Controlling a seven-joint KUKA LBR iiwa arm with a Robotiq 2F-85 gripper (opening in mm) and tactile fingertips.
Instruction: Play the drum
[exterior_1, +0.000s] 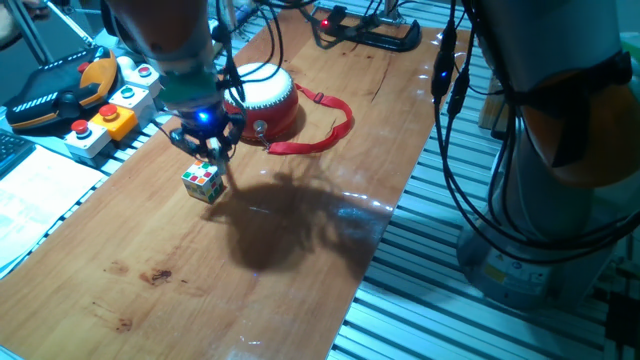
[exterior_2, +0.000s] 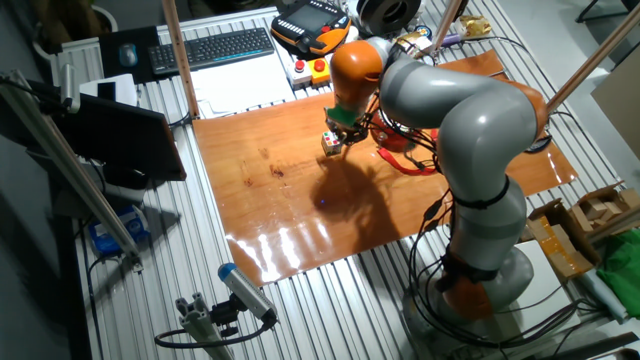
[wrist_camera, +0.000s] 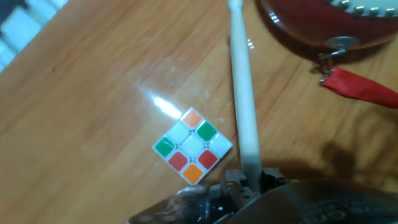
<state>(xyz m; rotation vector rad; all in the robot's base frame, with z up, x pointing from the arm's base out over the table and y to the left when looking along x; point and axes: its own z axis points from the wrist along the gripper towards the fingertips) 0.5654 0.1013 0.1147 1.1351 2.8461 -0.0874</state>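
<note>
The red drum (exterior_1: 262, 98) with a white top skin stands at the far side of the wooden table, its red strap (exterior_1: 318, 138) trailing to the right. My gripper (exterior_1: 206, 146) is just left of the drum and is shut on a pale wooden drumstick (wrist_camera: 241, 93). In the hand view the stick runs from my gripper (wrist_camera: 250, 177) up past the drum's lower edge (wrist_camera: 323, 25), metal ring (wrist_camera: 334, 45) and strap (wrist_camera: 364, 88). The stick lies beside the drum, not on its skin. In the other fixed view the arm hides most of the drum (exterior_2: 398, 138).
A small multicoloured cube (exterior_1: 203, 183) sits on the table right under my gripper and shows left of the stick in the hand view (wrist_camera: 193, 146). Button boxes (exterior_1: 108, 112) and a teach pendant (exterior_1: 58, 88) lie off the table's left edge. Cables hang at the right.
</note>
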